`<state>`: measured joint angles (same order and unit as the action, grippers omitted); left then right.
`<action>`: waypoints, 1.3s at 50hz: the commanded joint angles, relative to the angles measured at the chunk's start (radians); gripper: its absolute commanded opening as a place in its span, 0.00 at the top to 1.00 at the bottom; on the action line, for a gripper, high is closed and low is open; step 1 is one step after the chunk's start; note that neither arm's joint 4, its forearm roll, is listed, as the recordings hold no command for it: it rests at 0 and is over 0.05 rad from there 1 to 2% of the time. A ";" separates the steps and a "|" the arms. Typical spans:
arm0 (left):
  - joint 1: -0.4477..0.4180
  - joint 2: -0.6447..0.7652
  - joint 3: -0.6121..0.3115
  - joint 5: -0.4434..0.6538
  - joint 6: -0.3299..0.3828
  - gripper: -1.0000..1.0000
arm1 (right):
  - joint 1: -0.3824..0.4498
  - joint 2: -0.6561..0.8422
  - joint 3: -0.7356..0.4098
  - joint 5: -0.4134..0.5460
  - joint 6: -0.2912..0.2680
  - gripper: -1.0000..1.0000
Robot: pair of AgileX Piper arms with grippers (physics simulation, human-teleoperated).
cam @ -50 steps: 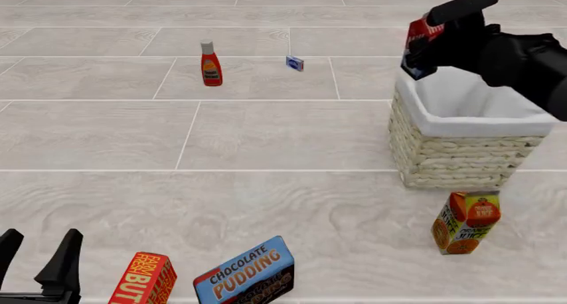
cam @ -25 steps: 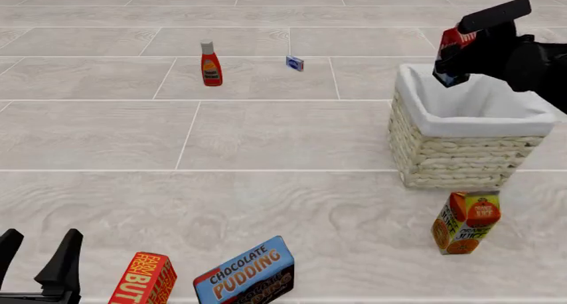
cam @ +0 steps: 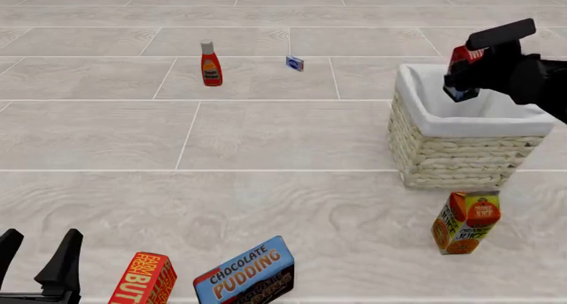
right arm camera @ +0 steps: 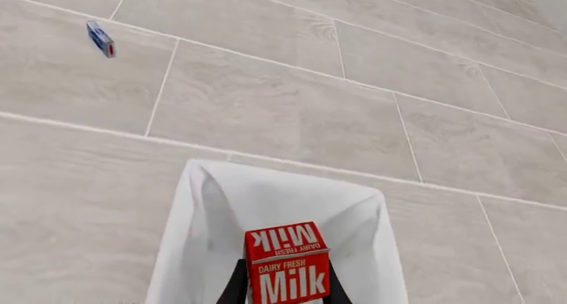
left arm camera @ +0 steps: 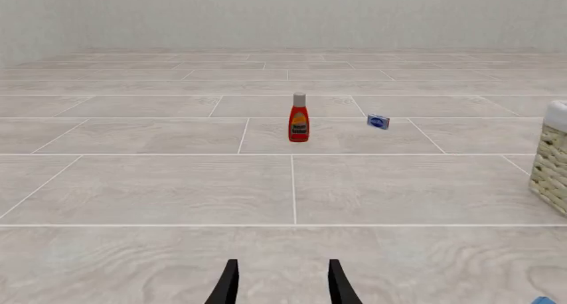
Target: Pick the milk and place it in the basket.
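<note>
The milk is a small carton with a red top, tilted in my right gripper, which is shut on it above the open mouth of the basket. In the right wrist view the milk sits between the two dark fingers with the basket's white liner right below it. The basket is pale wicker with a white cloth liner; its edge also shows in the left wrist view. My left gripper is open and empty at the near left edge; in its own view the fingers stand apart.
A red ketchup bottle and a small blue box stand at the back. An orange juice carton stands just in front of the basket. A butter box and a chocolate pudding box lie near the front edge.
My right gripper has carried the milk to the right and down, from above the basket's left rim to over its opening. The left arm has not moved.
</note>
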<state>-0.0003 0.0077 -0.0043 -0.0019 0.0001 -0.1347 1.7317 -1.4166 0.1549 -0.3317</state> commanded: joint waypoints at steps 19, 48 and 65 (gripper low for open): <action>0.000 0.000 0.000 0.000 0.000 0.00 | -0.029 0.127 -0.113 0.053 0.029 1.00; 0.000 0.000 0.000 0.000 0.000 0.00 | -0.052 0.207 -0.152 0.065 0.020 1.00; 0.000 0.000 0.000 0.000 0.000 0.00 | -0.061 0.255 -0.170 0.059 0.019 1.00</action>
<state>-0.0003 0.0077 -0.0043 -0.0019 0.0001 -0.1917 1.9787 -1.5623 0.2224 -0.3366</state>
